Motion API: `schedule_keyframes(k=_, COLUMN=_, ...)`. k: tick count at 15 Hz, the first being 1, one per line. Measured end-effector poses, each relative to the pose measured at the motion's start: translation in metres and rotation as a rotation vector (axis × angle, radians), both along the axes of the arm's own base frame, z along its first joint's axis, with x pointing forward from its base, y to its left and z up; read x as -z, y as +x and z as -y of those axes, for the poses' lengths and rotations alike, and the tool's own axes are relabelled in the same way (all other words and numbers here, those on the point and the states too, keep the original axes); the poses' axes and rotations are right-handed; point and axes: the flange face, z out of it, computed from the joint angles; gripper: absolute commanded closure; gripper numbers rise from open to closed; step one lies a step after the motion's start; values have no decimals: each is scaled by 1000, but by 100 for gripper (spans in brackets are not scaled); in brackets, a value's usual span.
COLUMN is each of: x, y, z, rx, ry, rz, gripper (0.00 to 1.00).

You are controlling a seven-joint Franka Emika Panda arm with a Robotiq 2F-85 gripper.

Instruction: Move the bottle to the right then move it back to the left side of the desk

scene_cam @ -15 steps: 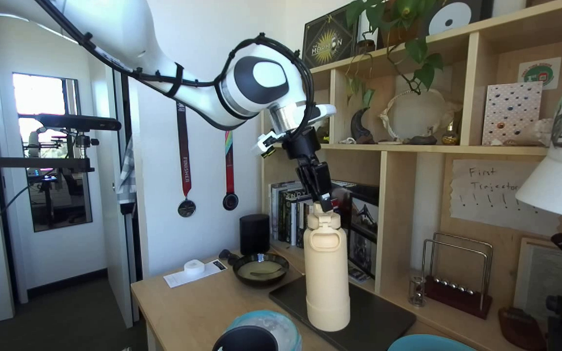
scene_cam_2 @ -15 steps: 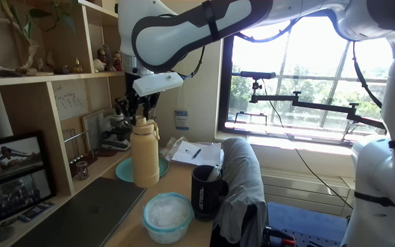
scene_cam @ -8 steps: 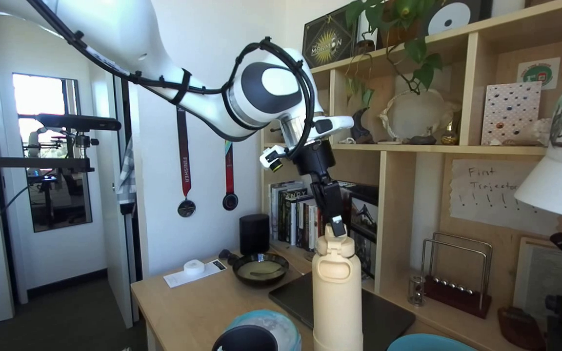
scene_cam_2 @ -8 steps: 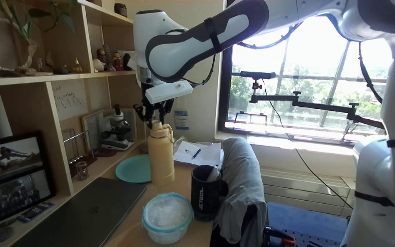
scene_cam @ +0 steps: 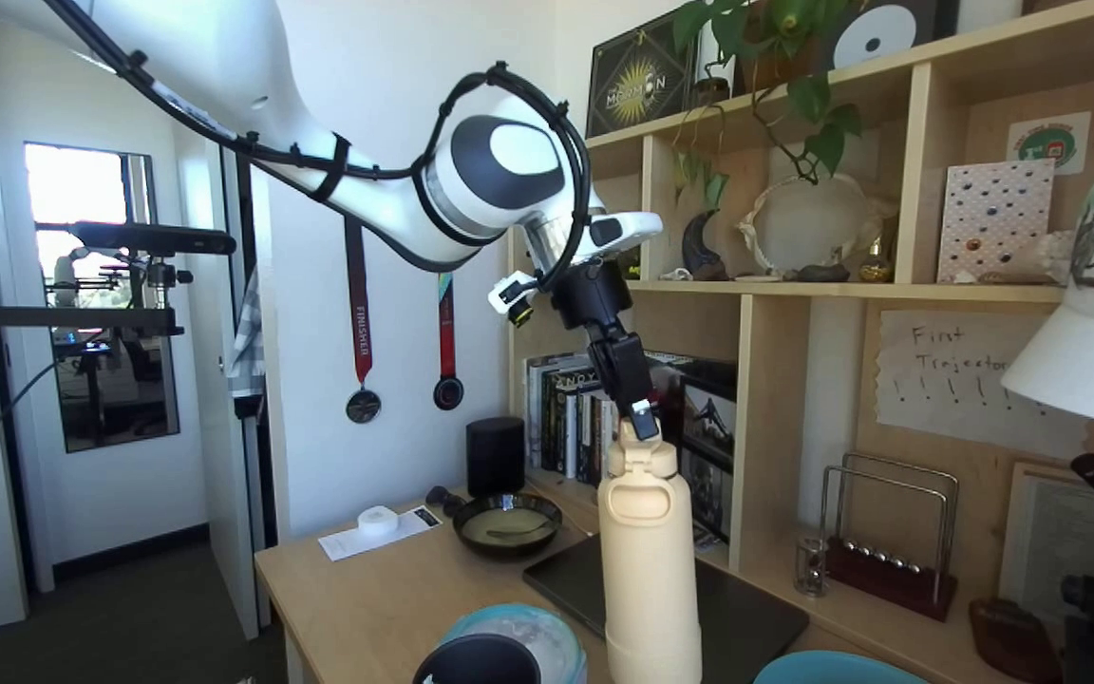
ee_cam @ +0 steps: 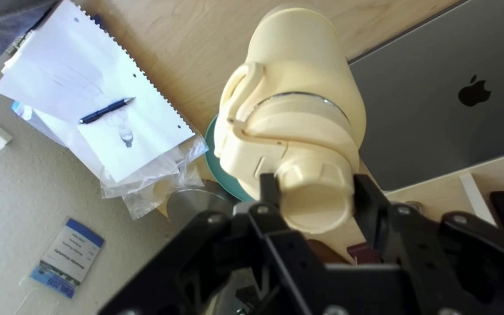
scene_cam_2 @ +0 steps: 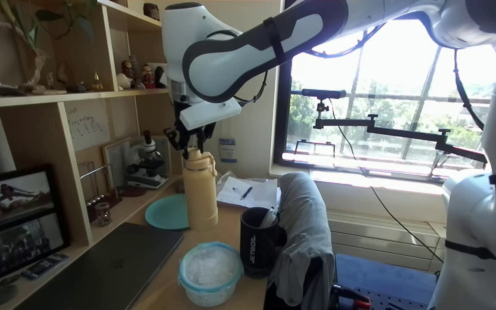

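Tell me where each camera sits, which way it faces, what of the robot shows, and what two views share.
In an exterior view: apart from the robot arm, facing over the desk toward medals; arm and pincer show.
In an exterior view: likewise apart, facing over the desk toward a window; arm and pincer show.
Wrist view: on the wrist, facing down past the pincer onto the bottle; of the arm, just the pincer.
Both exterior views share the bottle, MacBook and plastic container.

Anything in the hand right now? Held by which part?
The bottle, gripped by the hand at the narrow round cap on top.
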Motion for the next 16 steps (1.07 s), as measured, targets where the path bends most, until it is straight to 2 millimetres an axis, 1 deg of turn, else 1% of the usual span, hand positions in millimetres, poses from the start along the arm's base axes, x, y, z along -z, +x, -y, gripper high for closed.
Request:
schedule_keyframes(k=1, x=-6, y=-1, z=-11, rx=-19, ry=-1, rz=10, gripper=79)
schedule_keyframes(k=3, x=-17, y=-2, z=-38, rx=-73, ry=-1, rz=26, gripper=79)
schedule_keyframes(k=5, x=-24, y=-4, z=-72, rx=-146, ry=3, rz=30, gripper=79)
schedule_keyframes(k=7, x=-25, y=-6, z=-109, rx=-233, ry=14, rz=22, gripper=79)
schedule_keyframes(k=10, x=-22, y=-13, z=-167, rx=-379, ry=41, rz=-3, gripper=79)
schedule_keyframes(k=12, x=-17, y=-20, z=-206, rx=-482, ry=69, rz=-28, gripper=79)
schedule_keyframes(k=16, x=4, y=-36, z=-279, rx=-677, ry=123, rz=-94, gripper=79)
